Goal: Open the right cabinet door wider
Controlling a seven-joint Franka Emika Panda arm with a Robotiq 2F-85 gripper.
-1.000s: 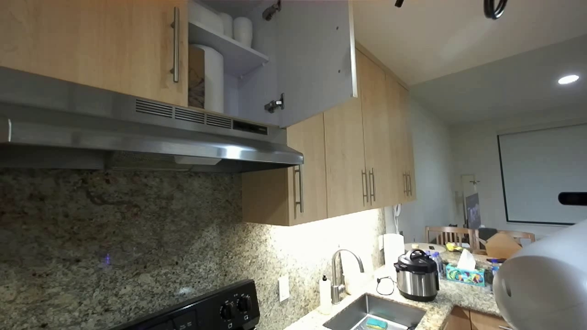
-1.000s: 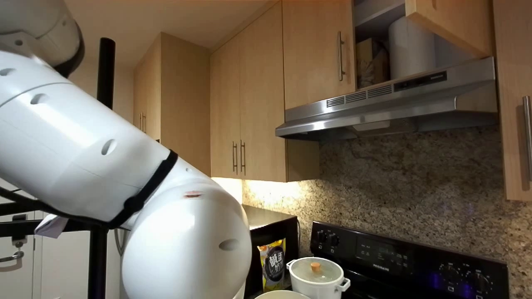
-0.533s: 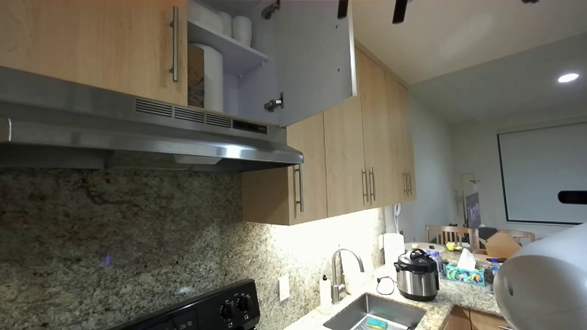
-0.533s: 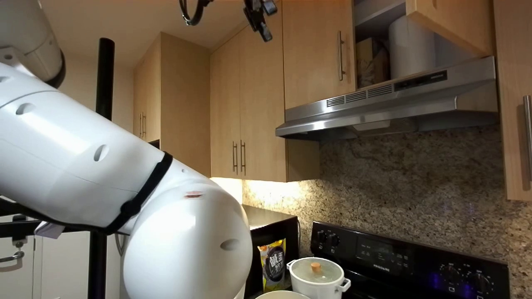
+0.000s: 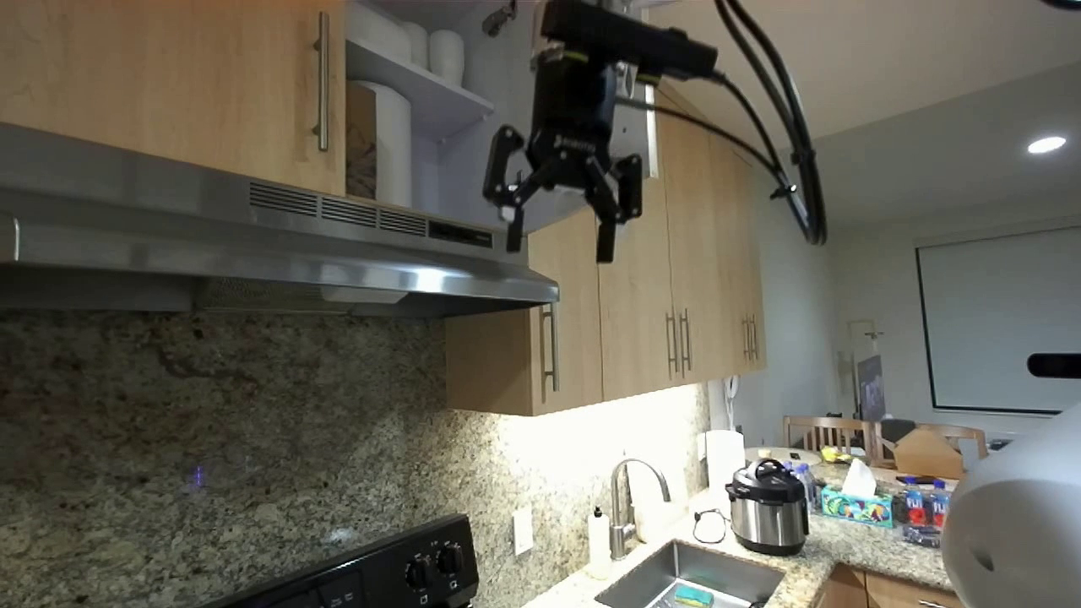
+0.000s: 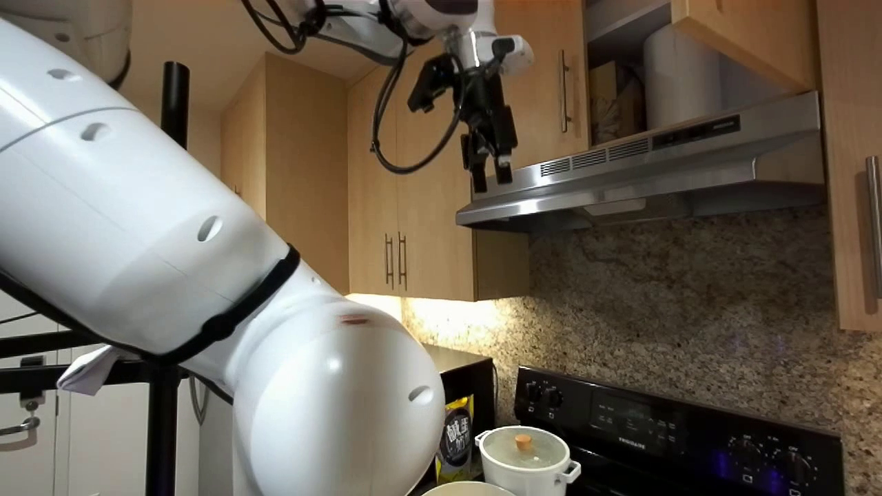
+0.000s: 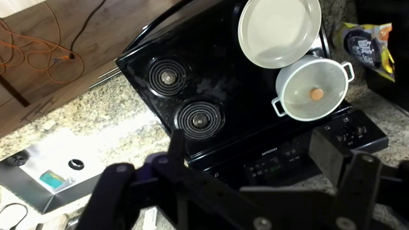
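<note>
The right cabinet door (image 5: 635, 135) stands ajar above the hood in an exterior view. Its pale grey inner face is partly hidden behind my gripper (image 5: 559, 240). In an exterior view its honey-wood outer face (image 6: 758, 34) shows at the top right, cut by the frame edge. My gripper points down with fingers spread and nothing between them. In an exterior view it (image 6: 491, 178) hangs well left of the door, with a wide gap between. In the wrist view the open fingers (image 7: 247, 142) are over the stove; the door is out of view there.
The steel range hood (image 5: 338, 253) juts out below the cabinet. The closed left door (image 6: 527, 83) has a bar handle. A white pot (image 7: 314, 89) and a cream pan (image 7: 278, 28) stand on the stove (image 7: 220, 73). Paper rolls (image 5: 393, 143) stand inside the cabinet. Cables loop beside the gripper.
My gripper has come down from above into both exterior views, now in front of the door's inner face in one of them. The cabinet door has not visibly moved.
</note>
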